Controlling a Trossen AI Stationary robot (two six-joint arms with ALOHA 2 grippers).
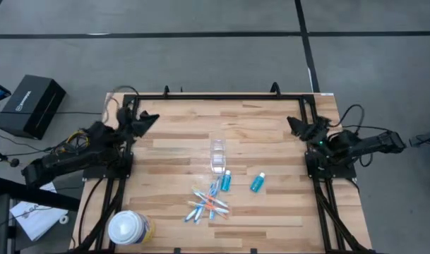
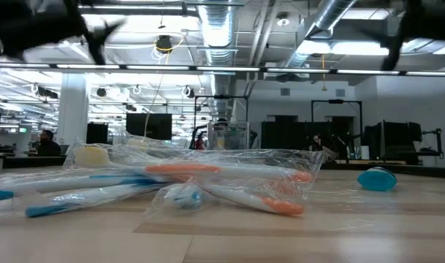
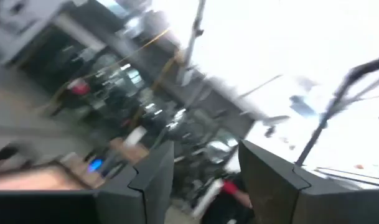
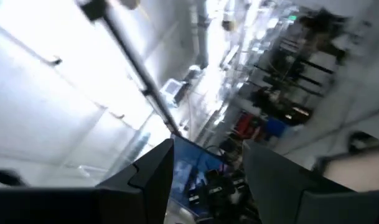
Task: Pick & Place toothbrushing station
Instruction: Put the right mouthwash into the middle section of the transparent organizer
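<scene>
A small clear plastic cup [image 1: 217, 156] lies or stands at the table's middle. Two small blue tubes [image 1: 226, 181] [image 1: 258, 183] lie just nearer than it. Several slim blue, white and orange toothbrushes in clear wrappers [image 1: 207, 203] lie in a heap nearer still; they fill the low view [image 2: 207, 186]. My left gripper [image 1: 150, 118] is open and empty at the table's far left, raised. My right gripper [image 1: 294, 125] is open and empty at the far right, raised. Both wrist views look out into the room.
A large round white-topped yellowish container [image 1: 128, 228] stands at the table's near left corner. A black box [image 1: 32, 104] sits on the floor beyond the left edge. Bare wood [image 1: 271, 219] lies at the near right.
</scene>
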